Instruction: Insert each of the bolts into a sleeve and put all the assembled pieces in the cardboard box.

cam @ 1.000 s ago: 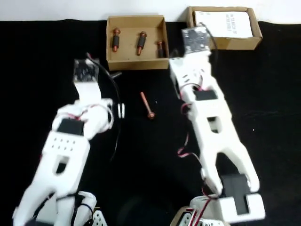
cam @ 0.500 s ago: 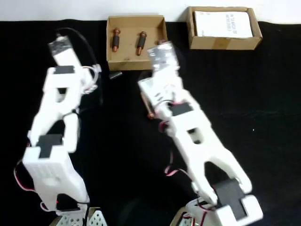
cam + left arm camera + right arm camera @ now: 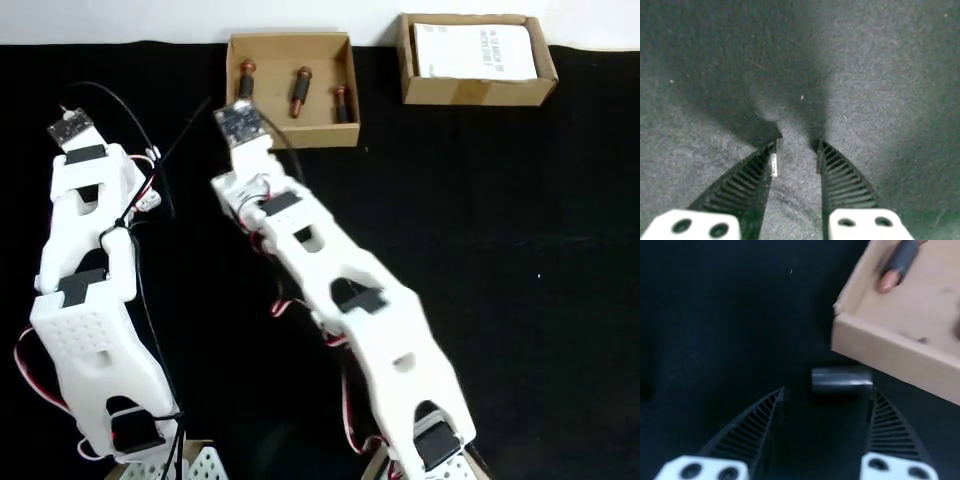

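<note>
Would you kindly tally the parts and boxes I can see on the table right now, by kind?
Assembled bolt-and-sleeve pieces: 3
Loose sleeve: 1
Cardboard boxes: 2
Total: 6

The cardboard box and a sleeved bolt inside run off the edge; the loose sleeve looks blurred.

My left jaws are throwing a soft, wide shadow forward over the dark desk; light is seemingly coming from above and behind me.
</note>
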`<state>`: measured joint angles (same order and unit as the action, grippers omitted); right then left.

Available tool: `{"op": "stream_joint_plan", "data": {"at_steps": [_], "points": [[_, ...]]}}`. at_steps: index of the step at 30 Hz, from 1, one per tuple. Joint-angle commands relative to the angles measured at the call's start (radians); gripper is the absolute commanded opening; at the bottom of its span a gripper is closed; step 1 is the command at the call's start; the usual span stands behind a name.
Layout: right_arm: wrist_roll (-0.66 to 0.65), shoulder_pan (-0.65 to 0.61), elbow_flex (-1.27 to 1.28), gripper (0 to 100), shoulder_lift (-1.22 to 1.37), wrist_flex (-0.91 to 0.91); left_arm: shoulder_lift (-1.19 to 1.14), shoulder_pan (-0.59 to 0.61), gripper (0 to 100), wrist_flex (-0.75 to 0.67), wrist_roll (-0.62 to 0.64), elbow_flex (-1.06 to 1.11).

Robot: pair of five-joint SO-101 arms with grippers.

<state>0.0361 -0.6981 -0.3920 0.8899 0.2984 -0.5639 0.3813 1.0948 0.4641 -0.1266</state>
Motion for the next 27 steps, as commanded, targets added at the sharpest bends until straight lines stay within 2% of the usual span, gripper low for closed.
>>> {"op": "stream_joint_plan", "data": {"at_steps": [1,10,18,20,24,27], "points": [[0.000,-0.001,-0.286,24.3,0.156,0.036,0.010,0.015,12,-0.003,0.000,-0.036],[-0.003,0.048,-0.673,24.4,0.414,0.197,0.008,0.015,12,-0.046,0.000,-0.036],[-0.003,0.058,-0.797,23.6,0.486,0.308,0.008,0.013,12,-0.046,-0.002,-0.036],[-0.003,0.065,-0.809,18.4,0.486,0.351,0.008,0.013,12,-0.046,-0.002,-0.036],[-0.003,0.081,-0.846,0.0,0.484,0.441,0.008,0.012,12,-0.046,-0.002,-0.036],[-0.003,0.091,-0.892,1.4,0.484,0.544,0.008,0.012,12,-0.046,-0.002,-0.036]]}}
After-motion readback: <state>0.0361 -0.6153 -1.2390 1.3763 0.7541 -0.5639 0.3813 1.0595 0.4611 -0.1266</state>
